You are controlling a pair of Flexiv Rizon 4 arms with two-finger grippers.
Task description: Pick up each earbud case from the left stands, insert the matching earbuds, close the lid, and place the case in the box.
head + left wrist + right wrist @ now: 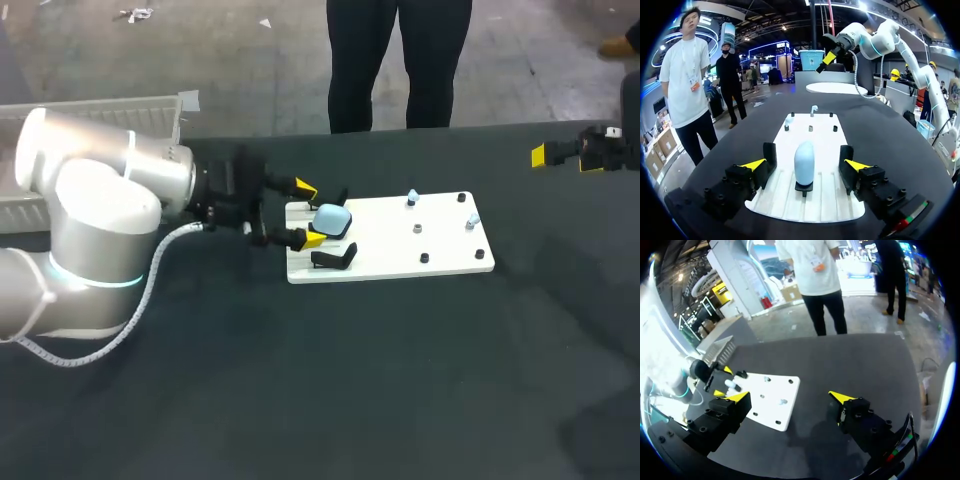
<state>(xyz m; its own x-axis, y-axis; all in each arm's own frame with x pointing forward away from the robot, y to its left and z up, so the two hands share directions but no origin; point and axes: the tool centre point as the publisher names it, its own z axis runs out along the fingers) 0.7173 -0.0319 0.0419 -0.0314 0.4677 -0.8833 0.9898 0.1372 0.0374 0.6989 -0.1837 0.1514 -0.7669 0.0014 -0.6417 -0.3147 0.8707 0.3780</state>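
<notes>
A pale blue earbud case (pixel 331 219) stands upright on a black stand at the left end of a white board (pixel 400 258). My left gripper (pixel 306 214) is open, with one yellow tip on each side of the case and neither touching it. In the left wrist view the case (pixel 804 162) stands between the fingers (pixel 754 165) with a gap on both sides. Two small pale blue earbuds (pixel 412 197) sit on pegs at the board's right end. My right gripper (pixel 575 152) hangs open over the table's far right edge, holding nothing.
A second black stand (pixel 335 258) is bare just in front of the case. Small black pegs (pixel 424 258) dot the board's right half. A white slatted box (pixel 100 108) sits behind my left arm. Dark tabletop (pixel 400 380) surrounds the board.
</notes>
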